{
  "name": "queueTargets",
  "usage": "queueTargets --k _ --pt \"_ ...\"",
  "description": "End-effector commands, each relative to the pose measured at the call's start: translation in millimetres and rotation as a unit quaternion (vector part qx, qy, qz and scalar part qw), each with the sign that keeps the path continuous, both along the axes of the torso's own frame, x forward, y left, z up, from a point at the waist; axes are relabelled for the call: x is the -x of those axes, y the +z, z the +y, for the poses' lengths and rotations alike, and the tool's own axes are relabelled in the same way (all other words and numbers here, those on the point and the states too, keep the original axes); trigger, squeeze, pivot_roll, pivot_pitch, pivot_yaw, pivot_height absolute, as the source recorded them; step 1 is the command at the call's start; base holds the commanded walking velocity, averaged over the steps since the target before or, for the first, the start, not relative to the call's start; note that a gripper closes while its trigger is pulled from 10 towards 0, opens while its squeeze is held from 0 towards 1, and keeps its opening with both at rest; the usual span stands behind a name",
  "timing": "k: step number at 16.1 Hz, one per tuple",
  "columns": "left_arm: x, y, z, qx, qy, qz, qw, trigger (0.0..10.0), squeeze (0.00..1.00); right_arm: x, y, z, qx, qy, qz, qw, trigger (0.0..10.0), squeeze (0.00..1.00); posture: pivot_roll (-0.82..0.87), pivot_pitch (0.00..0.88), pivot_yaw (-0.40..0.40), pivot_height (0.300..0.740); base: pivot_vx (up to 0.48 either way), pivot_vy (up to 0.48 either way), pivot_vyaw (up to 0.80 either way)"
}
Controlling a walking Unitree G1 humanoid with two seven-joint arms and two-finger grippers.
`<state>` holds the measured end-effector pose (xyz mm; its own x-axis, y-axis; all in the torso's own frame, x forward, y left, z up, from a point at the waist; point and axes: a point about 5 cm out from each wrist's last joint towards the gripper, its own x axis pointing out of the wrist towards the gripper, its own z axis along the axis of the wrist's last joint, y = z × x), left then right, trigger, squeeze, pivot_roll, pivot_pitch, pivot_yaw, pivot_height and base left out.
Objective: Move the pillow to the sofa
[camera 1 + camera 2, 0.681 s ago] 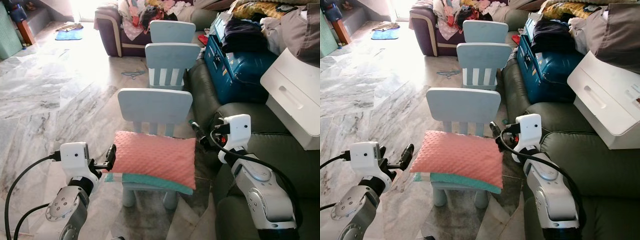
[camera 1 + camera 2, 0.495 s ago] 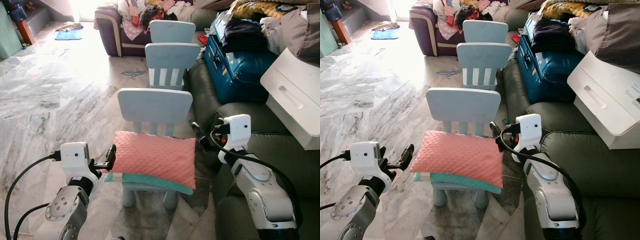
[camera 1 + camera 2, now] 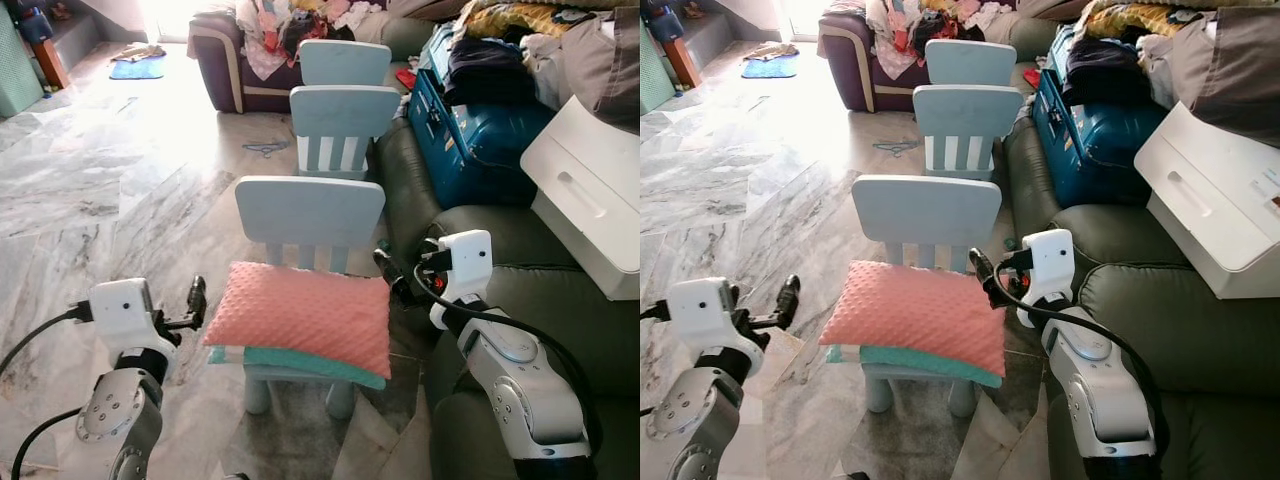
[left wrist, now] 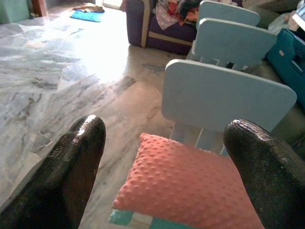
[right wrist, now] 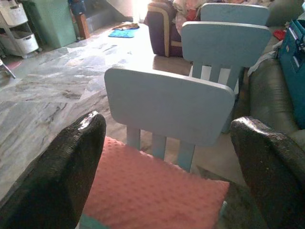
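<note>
We hold our left gripper (image 3: 196, 301) just off the left edge of the pink pillow (image 3: 305, 317), fingers spread apart and clear of it. Our right gripper (image 3: 390, 277) sits by the pillow's far right corner, fingers also spread. The pillow lies on a teal cushion (image 3: 310, 364) atop the nearest pale blue child's chair (image 3: 312, 212). Right of that chair sits the grey-green sofa (image 3: 560, 330); beyond it, two more chairs (image 3: 343, 115).

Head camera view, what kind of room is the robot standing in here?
Probably a lived-in home living room: a dark green sofa, a purple couch heaped with clothes, small blue chairs on marble floor.
</note>
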<state>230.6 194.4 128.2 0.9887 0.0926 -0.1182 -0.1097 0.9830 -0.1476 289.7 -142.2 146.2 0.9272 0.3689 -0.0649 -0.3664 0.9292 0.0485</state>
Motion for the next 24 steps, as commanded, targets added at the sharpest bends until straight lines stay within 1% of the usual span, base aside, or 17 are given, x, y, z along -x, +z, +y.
queueTargets --k 1,5,8,14,15,18,19,20,21,24 --pt "1.3 3.3 2.0 -0.001 0.007 -0.006 1.0 10.0 0.0 0.0 4.3 -1.4 0.003 0.002 -0.008 1.0 10.0 0.0 0.0 0.116 -0.046 0.74 0.48 0.0 0.0" --pt "1.4 0.5 0.1 0.002 0.01 -0.003 1.0 10.0 0.0 1.3 3.1 -2.0 0.006 0.003 -0.006 1.0 10.0 0.0 0.0 0.117 -0.045 0.74 0.356 0.0 0.0" --pt "1.3 0.1 -0.2 0.004 0.013 -0.002 1.0 10.0 0.0 1.2 3.1 -2.2 0.008 0.004 -0.006 1.0 10.0 0.0 0.0 0.118 -0.045 0.74 0.0 0.0 0.0" --pt "3.0 -1.4 0.1 0.009 0.021 0.002 1.0 10.0 0.0 0.7 3.1 -1.6 0.01 0.007 -0.006 1.0 10.0 0.0 0.0 0.121 -0.048 0.74 0.301 0.0 0.0" --pt "3.1 -3.5 -0.7 0.015 0.023 0.008 1.0 10.0 0.0 0.7 3.0 -1.5 0.01 0.007 -0.006 1.0 10.0 0.0 0.0 0.121 -0.048 0.74 0.0 0.0 0.0" --pt "3.5 -5.5 -0.2 0.012 0.029 0.015 0.999 10.0 0.0 0.9 2.9 -0.6 0.007 0.009 -0.005 1.0 10.0 0.0 0.0 0.12 -0.047 0.74 0.0 0.0 0.0" --pt "4.0 -5.5 0.5 0.011 0.038 0.015 0.999 10.0 0.0 2.3 2.7 1.4 -0.001 0.014 0.0 1.0 10.0 0.0 0.0 0.121 -0.047 0.74 0.0 0.0 0.0" --pt "4.5 -5.3 2.4 0.0 0.047 0.016 0.999 10.0 0.0 2.6 3.0 1.7 -0.007 0.015 0.001 1.0 10.0 0.0 0.0 0.121 -0.047 0.74 0.0 0.0 0.0" --pt "5.0 -4.1 5.1 -0.002 0.059 0.011 0.998 10.0 0.0 2.4 3.1 0.7 -0.003 0.013 0.0 1.0 10.0 0.0 0.0 0.123 -0.047 0.74 0.0 0.0 0.0" --pt "7.1 -2.0 8.3 -0.012 0.071 0.006 0.997 10.0 0.0 2.0 2.6 -0.4 -0.001 0.011 0.001 1.0 10.0 0.0 0.0 0.124 -0.048 0.74 0.0 0.0 0.0"
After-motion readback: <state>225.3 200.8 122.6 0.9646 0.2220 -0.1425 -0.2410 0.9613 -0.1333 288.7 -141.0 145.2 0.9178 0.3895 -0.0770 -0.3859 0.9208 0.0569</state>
